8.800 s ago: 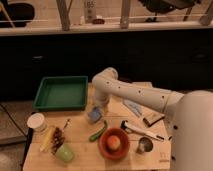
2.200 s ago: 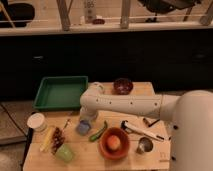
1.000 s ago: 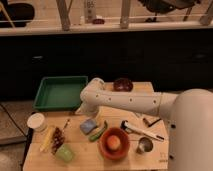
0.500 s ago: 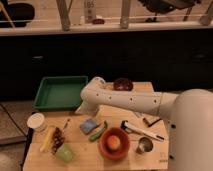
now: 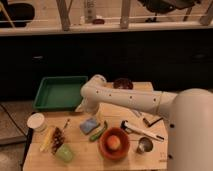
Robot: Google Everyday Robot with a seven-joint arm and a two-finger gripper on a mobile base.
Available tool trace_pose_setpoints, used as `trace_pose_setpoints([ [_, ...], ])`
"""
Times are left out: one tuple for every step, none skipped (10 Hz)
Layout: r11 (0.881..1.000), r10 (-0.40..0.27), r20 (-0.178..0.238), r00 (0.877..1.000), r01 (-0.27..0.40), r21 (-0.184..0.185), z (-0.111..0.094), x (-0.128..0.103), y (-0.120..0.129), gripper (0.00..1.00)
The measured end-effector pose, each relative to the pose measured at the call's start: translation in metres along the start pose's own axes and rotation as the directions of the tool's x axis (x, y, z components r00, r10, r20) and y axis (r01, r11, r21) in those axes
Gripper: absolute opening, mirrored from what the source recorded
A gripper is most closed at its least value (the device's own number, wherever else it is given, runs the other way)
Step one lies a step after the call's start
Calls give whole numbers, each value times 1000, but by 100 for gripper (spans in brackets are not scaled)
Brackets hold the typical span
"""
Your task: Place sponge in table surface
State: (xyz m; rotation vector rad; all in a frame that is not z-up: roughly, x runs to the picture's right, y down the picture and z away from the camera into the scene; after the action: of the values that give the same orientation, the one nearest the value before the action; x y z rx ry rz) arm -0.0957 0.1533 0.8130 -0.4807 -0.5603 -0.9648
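Note:
The blue-grey sponge (image 5: 89,125) lies flat on the light tan wooden table surface (image 5: 80,150), left of centre. My gripper (image 5: 85,107) hangs at the end of the white arm just above and behind the sponge, near the tray's right front corner. It is apart from the sponge and nothing shows in it.
A green tray (image 5: 59,92) sits at the back left and a dark bowl (image 5: 122,83) at the back. A green pepper (image 5: 98,132), an orange bowl (image 5: 114,143), a metal cup (image 5: 144,145) and utensils (image 5: 141,131) lie right of the sponge. A white cup (image 5: 36,121) and a light green cup (image 5: 64,153) stand at the left.
The gripper carried the sponge down to the tabletop, left it there, and has since lifted a little up and back from it. The sponge has stayed still for the last second.

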Motion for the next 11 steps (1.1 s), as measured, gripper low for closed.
trace_pose_setpoints([
  [1000,7,1,1000,-7,0,-1,1,-1,80],
  [1000,13,2,1000,-13,0,-2,2,-2,80],
  [1000,12,2,1000,-12,0,-2,2,-2,80],
  [1000,12,2,1000,-12,0,-2,2,-2,80],
  [1000,12,2,1000,-12,0,-2,2,-2,80],
  [1000,12,2,1000,-12,0,-2,2,-2,80],
  [1000,12,2,1000,-12,0,-2,2,-2,80],
  [1000,13,2,1000,-13,0,-2,2,-2,80],
  [1000,12,2,1000,-12,0,-2,2,-2,80],
  [1000,12,2,1000,-12,0,-2,2,-2,80],
  [1000,13,2,1000,-13,0,-2,2,-2,80],
])
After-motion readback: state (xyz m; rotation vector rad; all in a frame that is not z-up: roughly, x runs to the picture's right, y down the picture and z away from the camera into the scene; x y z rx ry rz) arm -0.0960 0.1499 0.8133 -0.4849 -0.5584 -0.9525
